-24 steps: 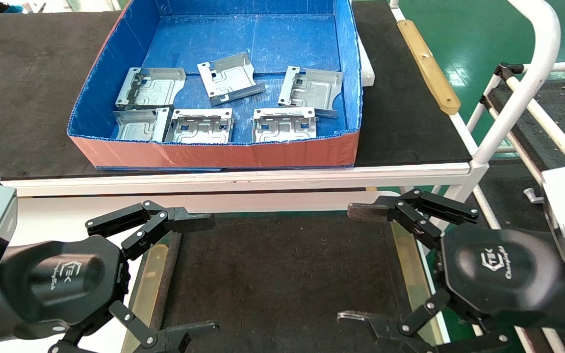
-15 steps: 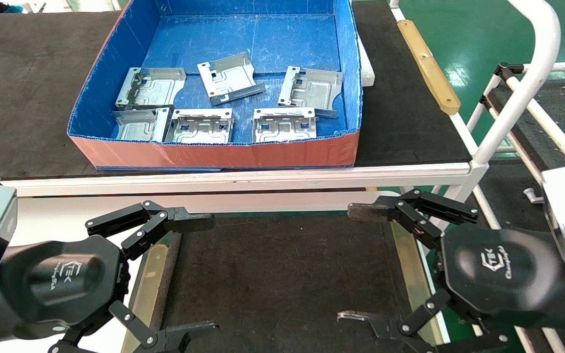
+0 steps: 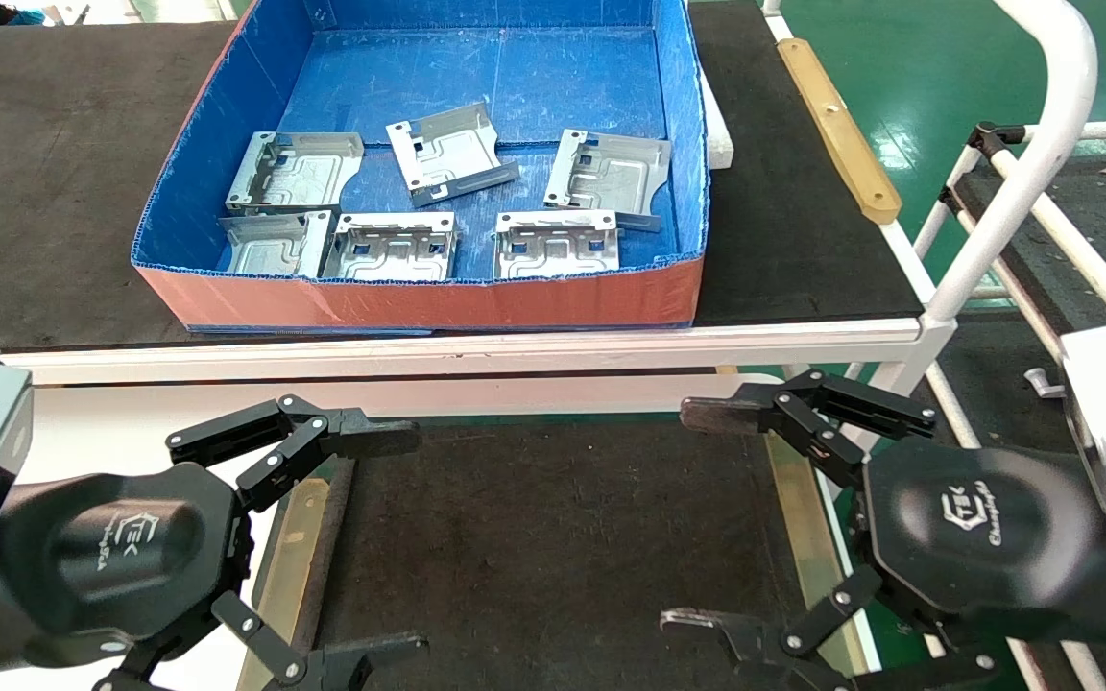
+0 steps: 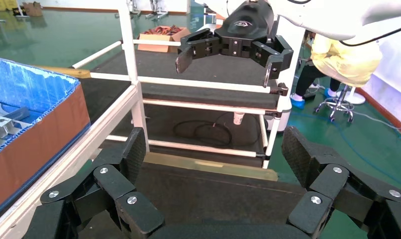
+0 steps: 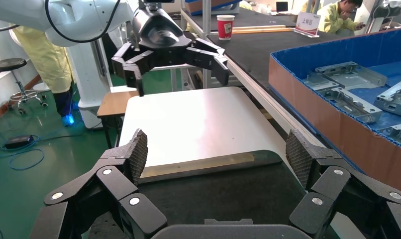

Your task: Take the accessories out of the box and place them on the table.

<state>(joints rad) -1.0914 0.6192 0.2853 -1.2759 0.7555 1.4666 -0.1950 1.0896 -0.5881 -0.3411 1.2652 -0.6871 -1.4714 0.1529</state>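
Several silvery stamped brackets lie flat in the box (image 3: 419, 299), which is blue inside with a reddish-orange front wall. One bracket (image 3: 556, 245) lies near the front wall, another (image 3: 447, 154) toward the middle. Both grippers hover low over the table's dark mat (image 3: 553, 537), in front of the box. My left gripper (image 3: 395, 542) is open and empty, as its wrist view (image 4: 216, 149) shows. My right gripper (image 3: 697, 518) is open and empty too, as its wrist view (image 5: 216, 154) shows. The right wrist view shows the box (image 5: 333, 119) and brackets (image 5: 348, 74).
The box stands on a black-matted bench with a white front rail (image 3: 457, 341) beyond the table. Tan strips (image 3: 793, 518) edge the mat. A white tube frame (image 3: 1023, 163) rises at the right. A white panel (image 5: 188, 119) lies left of the mat.
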